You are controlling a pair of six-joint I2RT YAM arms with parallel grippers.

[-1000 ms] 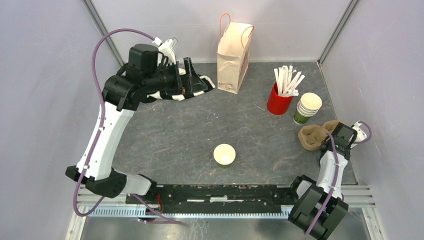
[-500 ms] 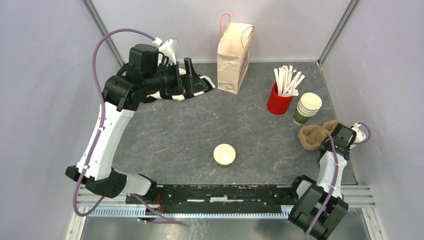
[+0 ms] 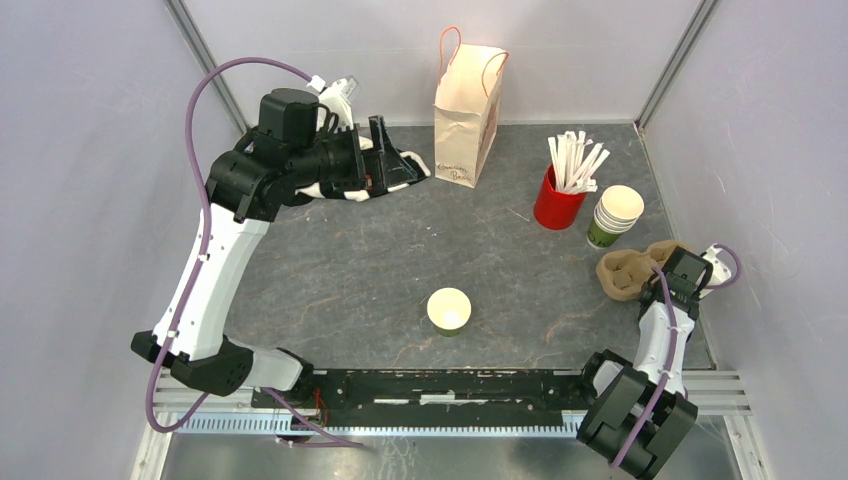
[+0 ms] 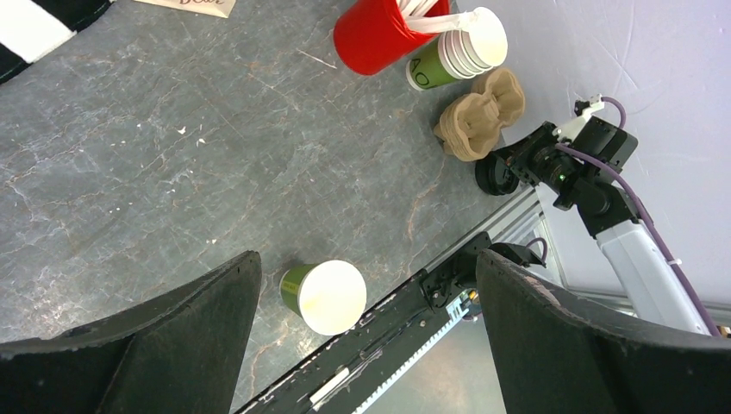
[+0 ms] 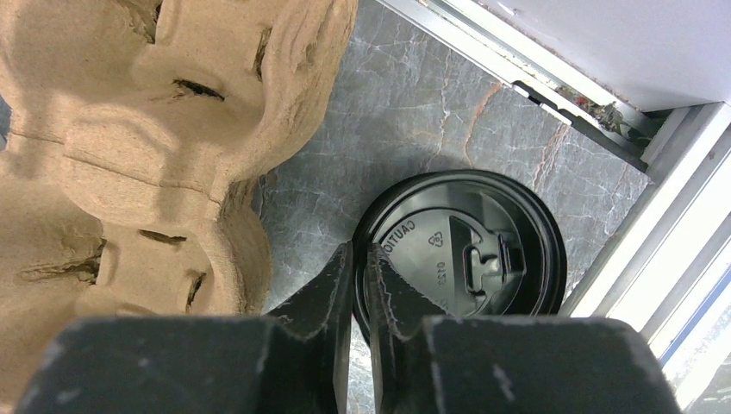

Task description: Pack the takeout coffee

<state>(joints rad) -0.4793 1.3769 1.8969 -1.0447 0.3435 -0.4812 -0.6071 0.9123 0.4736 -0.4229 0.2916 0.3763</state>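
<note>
One green takeout coffee cup (image 3: 449,310) stands alone at the table's near middle, lidless, its cream inside showing; the left wrist view has it too (image 4: 323,297). A round black lid (image 5: 465,250) lies flat by the right rail, beside the brown pulp cup carrier (image 5: 129,129). My right gripper (image 5: 360,252) is shut on the lid's left rim, one finger outside and one on top. In the top view the right gripper (image 3: 672,262) hides the lid. Held high at the back left, my left gripper (image 3: 395,160) is wide open with nothing in it.
A paper bag (image 3: 467,100) with orange handles stands at the back. A red cup of white sticks (image 3: 557,205) and a stack of lidless cups (image 3: 615,215) sit back right, just beyond the carrier (image 3: 630,270). The metal rail runs right beside the lid.
The right wrist has stayed about where it was. The left arm, the cup and the bag have not moved.
</note>
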